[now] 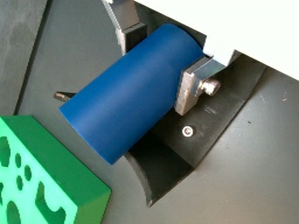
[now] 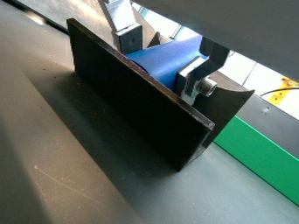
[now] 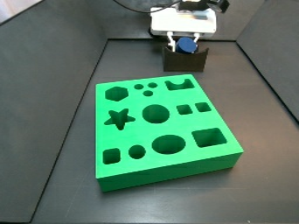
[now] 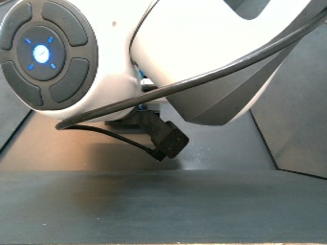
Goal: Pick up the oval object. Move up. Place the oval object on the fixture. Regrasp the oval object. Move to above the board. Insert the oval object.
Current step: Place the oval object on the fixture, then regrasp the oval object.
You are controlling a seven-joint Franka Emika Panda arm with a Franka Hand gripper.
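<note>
The oval object, a smooth blue peg (image 1: 122, 96), lies on its side between my gripper's fingers in both wrist views (image 2: 158, 66). My gripper (image 1: 163, 63) is shut on it, one silver finger (image 1: 193, 83) pressed on each side. The peg sits at the curved notch of the dark fixture (image 2: 135, 105), which also shows in a wrist view (image 1: 176, 166). In a side view my gripper (image 3: 184, 40) hangs over the fixture (image 3: 184, 61) at the far end, beyond the green board (image 3: 163, 131). A corner of the board shows in both wrist views (image 1: 41, 179) (image 2: 257, 162).
The dark floor (image 3: 70, 79) is bounded by dark walls on each side. The board, with its star, hexagon, round, square and oval holes, lies just in front of the fixture. In a side view the arm's white body (image 4: 192, 57) and a black cable (image 4: 115, 134) block most of the scene.
</note>
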